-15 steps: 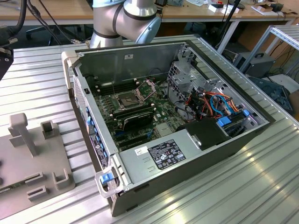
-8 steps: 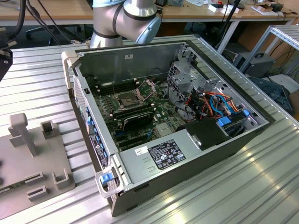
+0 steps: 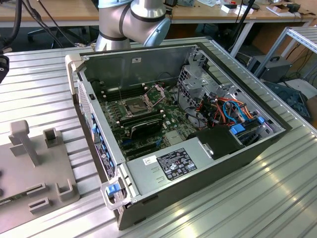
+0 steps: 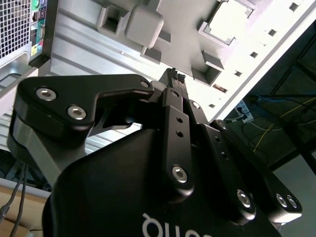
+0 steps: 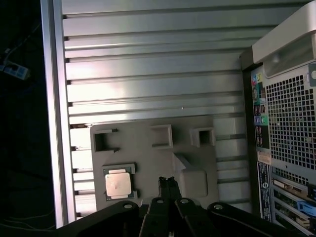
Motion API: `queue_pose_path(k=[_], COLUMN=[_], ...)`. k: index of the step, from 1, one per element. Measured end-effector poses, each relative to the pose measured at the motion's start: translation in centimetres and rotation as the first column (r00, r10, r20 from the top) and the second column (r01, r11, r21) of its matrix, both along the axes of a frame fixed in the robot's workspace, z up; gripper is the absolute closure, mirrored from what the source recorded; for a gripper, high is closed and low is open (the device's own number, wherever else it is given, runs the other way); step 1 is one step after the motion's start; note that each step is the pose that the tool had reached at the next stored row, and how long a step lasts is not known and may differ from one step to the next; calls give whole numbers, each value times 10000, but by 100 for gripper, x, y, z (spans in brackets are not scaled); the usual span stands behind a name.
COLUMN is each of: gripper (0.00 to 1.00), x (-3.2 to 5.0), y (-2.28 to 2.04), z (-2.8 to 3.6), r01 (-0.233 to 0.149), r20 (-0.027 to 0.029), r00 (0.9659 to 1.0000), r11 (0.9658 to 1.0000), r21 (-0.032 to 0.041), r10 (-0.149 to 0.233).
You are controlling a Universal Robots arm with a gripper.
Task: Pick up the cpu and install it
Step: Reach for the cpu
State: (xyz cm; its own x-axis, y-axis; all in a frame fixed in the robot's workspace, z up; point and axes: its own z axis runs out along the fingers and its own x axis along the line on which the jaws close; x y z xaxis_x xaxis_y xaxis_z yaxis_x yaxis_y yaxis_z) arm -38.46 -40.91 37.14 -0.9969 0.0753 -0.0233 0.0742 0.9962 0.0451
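While gripper hovers pressed together, empty, cpu lies nearby in pocket of grey fixture plate, lower left of exterior view. Likely light, stiff, thin, fragile: best pinched by opposite edges.

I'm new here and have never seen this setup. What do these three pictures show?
A grey robot arm stands behind an open computer case on a metal table. One picture comes from a camera off the arm; two come from cameras at its wrist, looking past its black gripper. The gripper is shut, holds nothing, and hovers over a grey holder tray. The small silvery cpu sits in a pocket of that tray. The socket on the green motherboard stands open.
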Motion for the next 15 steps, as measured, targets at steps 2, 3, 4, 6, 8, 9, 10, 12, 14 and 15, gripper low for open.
queue_pose_path(k=[2,3,4,6,8,9,10,12,14,15], gripper=[89,89,89,89,89,89,89,89,89,89], x=[-26,-44,-65,-105,-126,-137,-149,-163,-177,-182], y=[-3,-6,-10,-16,-20,-22,-23,-26,-28,-29], z=[-9,-15,-27,-59,-83,-96,-110,-129,-149,-158], r01=[0,0,0,0,0,0,0,0,-1,0], r20=[0,0,0,1,2,2,0,-1,-1,-1], r00=[10000,10000,10000,10000,10000,10000,10000,10000,10000,10000], r11=[10000,10000,10000,10000,10000,10000,10000,10000,10000,10000], r21=[0,0,0,1,1,1,0,-1,-1,-1], r10=[0,0,0,0,0,0,0,0,1,0])
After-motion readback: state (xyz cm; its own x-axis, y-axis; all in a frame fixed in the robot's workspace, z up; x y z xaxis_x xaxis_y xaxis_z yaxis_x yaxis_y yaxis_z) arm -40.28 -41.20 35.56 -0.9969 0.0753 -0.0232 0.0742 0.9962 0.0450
